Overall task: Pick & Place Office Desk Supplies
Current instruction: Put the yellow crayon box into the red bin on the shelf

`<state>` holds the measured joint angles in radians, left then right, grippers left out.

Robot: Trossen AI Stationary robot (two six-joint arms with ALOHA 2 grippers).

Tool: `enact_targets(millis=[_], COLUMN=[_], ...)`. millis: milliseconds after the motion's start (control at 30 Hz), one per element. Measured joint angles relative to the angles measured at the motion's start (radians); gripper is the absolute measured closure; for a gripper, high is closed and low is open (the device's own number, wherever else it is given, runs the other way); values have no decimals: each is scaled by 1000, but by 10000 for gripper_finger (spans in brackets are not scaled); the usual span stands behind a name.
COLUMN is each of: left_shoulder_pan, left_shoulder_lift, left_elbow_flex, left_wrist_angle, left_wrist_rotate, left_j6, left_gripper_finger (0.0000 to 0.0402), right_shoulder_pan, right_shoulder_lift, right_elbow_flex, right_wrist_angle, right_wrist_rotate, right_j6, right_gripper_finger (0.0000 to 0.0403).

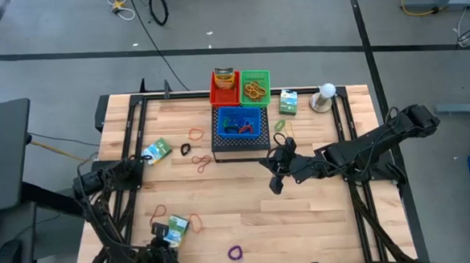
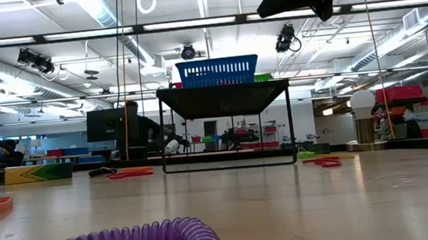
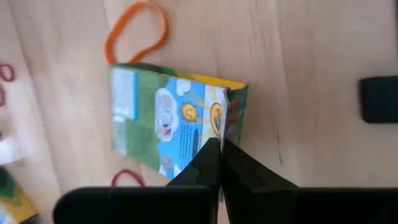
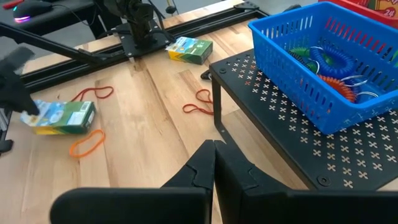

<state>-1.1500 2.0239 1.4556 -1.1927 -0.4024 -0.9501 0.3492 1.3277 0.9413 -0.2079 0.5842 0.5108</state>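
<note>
On the high view, the left gripper point(image 1: 166, 232) sits at about 7 o'clock on the wooden table point(image 1: 320, 224), low near the front edge. Its fingers point(image 3: 208, 163) are pressed together, tips touching, and they meet the edge of a green-white box point(image 1: 177, 226) printed with cartoon art; whether the box is actually pinched cannot be told. An orange rubber band point(image 3: 137, 31) lies just beside that box, and a red band point(image 3: 127, 178) shows near its other side.

The right gripper point(image 1: 275, 183) hangs clenched and empty at roughly 4 o'clock from the table's middle, just in front of the black perforated stand point(image 1: 240, 146). Its wrist view shows the fingers point(image 4: 214, 163) closed, pointing across bare wood.

The blue basket point(image 1: 240, 122) stands on that stand and holds coiled loops point(image 4: 323, 62) in blue, green and orange. Behind it, at 12 o'clock, sit a red bin point(image 1: 225, 88) and a green bin point(image 1: 255, 88) side by side.

A second green-white box point(image 1: 159, 150) lies at 9 o'clock, a third point(image 1: 288, 102) at 1 o'clock, near the white ball on a stand point(image 1: 325, 94). Red rubber bands point(image 1: 201, 164) lie scattered left of the black stand. A purple coiled loop point(image 1: 236, 251) rests at 6 o'clock, close to the low camera.
</note>
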Motion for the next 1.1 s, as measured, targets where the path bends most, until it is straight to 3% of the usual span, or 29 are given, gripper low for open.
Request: enact_targets(millis=[200, 467, 633, 833, 933, 1100], left_shoulder_pan=[-1, 54, 179, 433, 550, 717], left_shoulder_lift=[-86, -326, -498, -625, -640, -602], left_elbow_flex=[85, 88, 88, 88, 88, 65], left_wrist_angle=[-137, -277, -325, -162, -34, 133], left_wrist_rotate=[-1, -44, -173, -192, -134, 161], left_j6=[-50, -72, -42, 272, 460, 664], left_gripper_finger=[397, 398, 398, 398, 398, 398], right_shoulder_pan=[0, 0, 0, 0, 0, 0], right_shoulder_lift=[0, 0, 0, 0, 0, 0], right_elbow_flex=[0, 0, 0, 0, 0, 0], right_wrist_angle=[0, 1, 1, 1, 1, 4], right_wrist_rotate=[0, -2, -2, -4, -5, -5], right_j6=[-9, -30, -38, -64, -68, -74], right_gripper_finger=[392, 392, 392, 392, 392, 392])
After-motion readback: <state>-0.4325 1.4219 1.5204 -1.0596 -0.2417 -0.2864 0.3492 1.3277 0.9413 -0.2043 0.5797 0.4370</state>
